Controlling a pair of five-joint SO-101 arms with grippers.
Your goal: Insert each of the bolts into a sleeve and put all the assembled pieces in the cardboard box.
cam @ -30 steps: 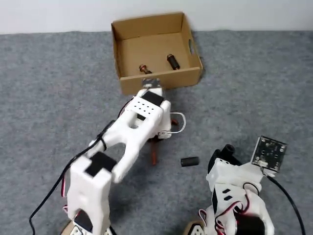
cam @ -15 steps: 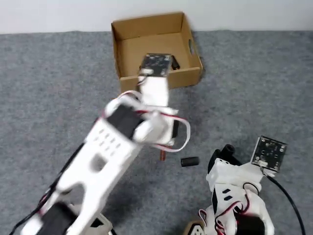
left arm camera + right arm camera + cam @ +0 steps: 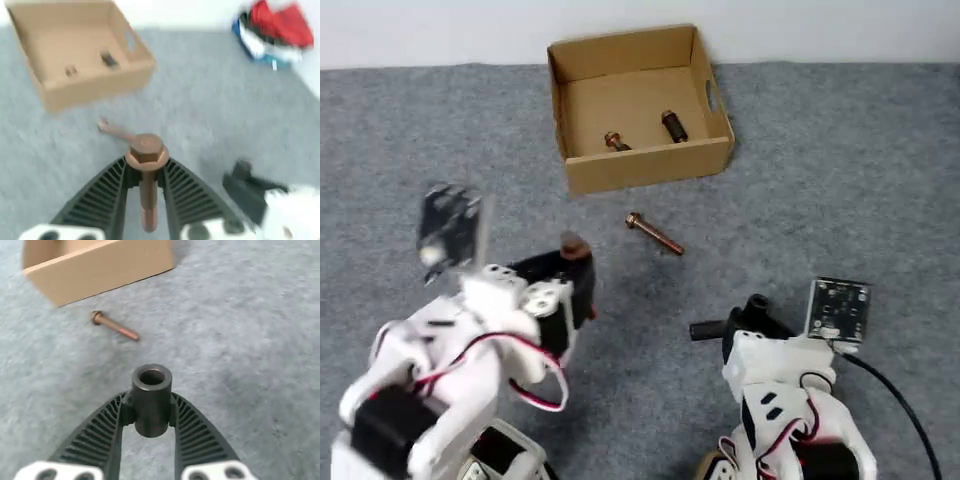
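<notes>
My left gripper (image 3: 146, 167) is shut on a copper bolt (image 3: 146, 152), held head up; in the high view this bolt (image 3: 574, 244) sits at the lower left with the left gripper (image 3: 576, 288). My right gripper (image 3: 150, 405) is shut on a black sleeve (image 3: 151, 397) with its bore facing the camera, and the high view shows the sleeve (image 3: 706, 329) at the right gripper (image 3: 717, 328). A second bolt (image 3: 653, 233) (image 3: 115, 326) lies loose on the carpet just in front of the cardboard box (image 3: 582, 60). Two pieces (image 3: 615, 141) (image 3: 673, 125) lie inside the box.
Grey carpet covers the table. The box (image 3: 95, 75) (image 3: 100, 270) stands at the far middle, with a hand hole in its right wall. The left wrist view shows the other arm's dark sleeve (image 3: 244, 185) farther off. A bundle of coloured cloth (image 3: 275, 27) lies beyond the table.
The left arm has swung back from in front of the box to the lower left, lifting a bolt. The right arm has shifted left and still holds its sleeve.
</notes>
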